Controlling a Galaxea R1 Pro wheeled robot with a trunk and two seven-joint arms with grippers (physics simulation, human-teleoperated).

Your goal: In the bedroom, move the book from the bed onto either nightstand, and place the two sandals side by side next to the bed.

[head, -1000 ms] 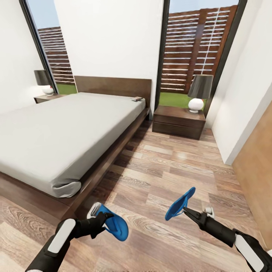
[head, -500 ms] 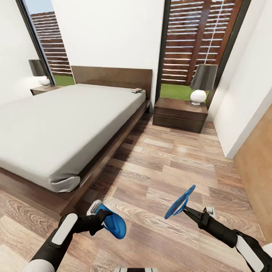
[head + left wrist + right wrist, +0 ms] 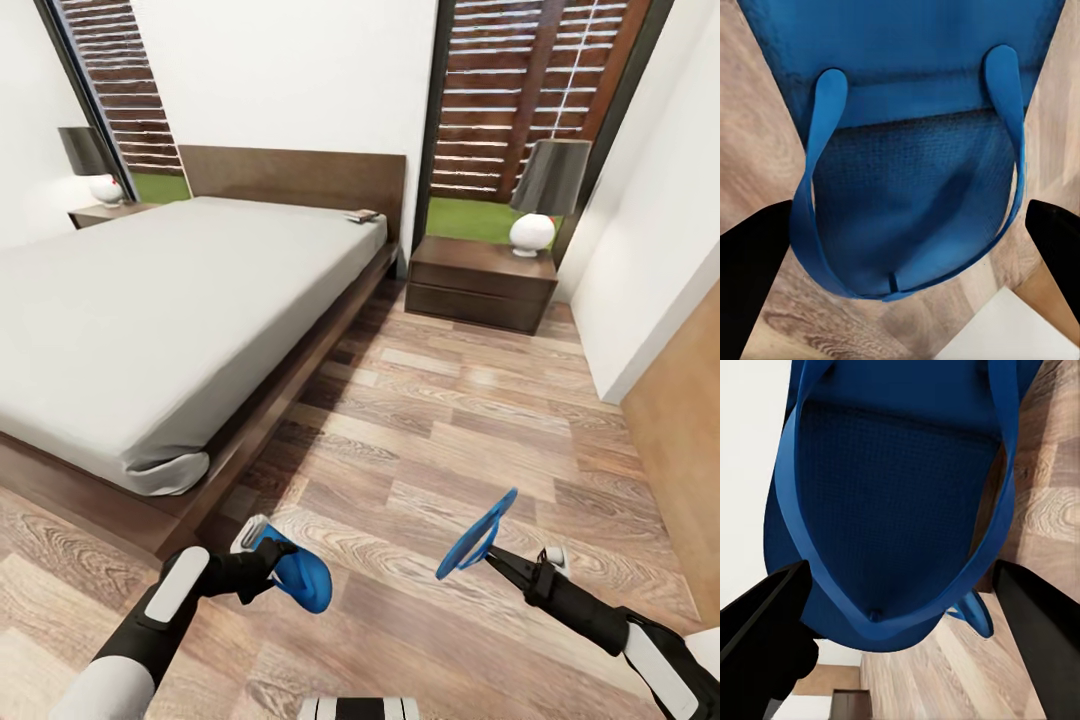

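Observation:
Each of my grippers holds a bright blue sandal above the wood floor. My left gripper [image 3: 272, 566] is shut on one sandal [image 3: 303, 577], near the foot corner of the bed [image 3: 180, 310]. My right gripper [image 3: 492, 560] is shut on the other sandal [image 3: 476, 536], tilted on edge. The wrist views show each sandal close up [image 3: 907, 187] [image 3: 892, 502], its straps between dark fingers [image 3: 754, 262] [image 3: 757, 637]. The book [image 3: 361, 216] lies on the mattress's far corner by the headboard. A nightstand [image 3: 482, 282] stands right of the bed, another nightstand [image 3: 100, 213] at its far left.
Each nightstand carries a lamp with a dark shade [image 3: 548, 195] [image 3: 88, 165]. Tall black-framed windows flank the headboard wall. A white wall and a wooden door panel [image 3: 690, 440] close the right side. Bare plank floor [image 3: 450, 420] stretches between bed and right wall.
The head view has tilted down and moved forward, so bed and nightstands sit higher and nearer. Both grippers keep their sandals in about the same place.

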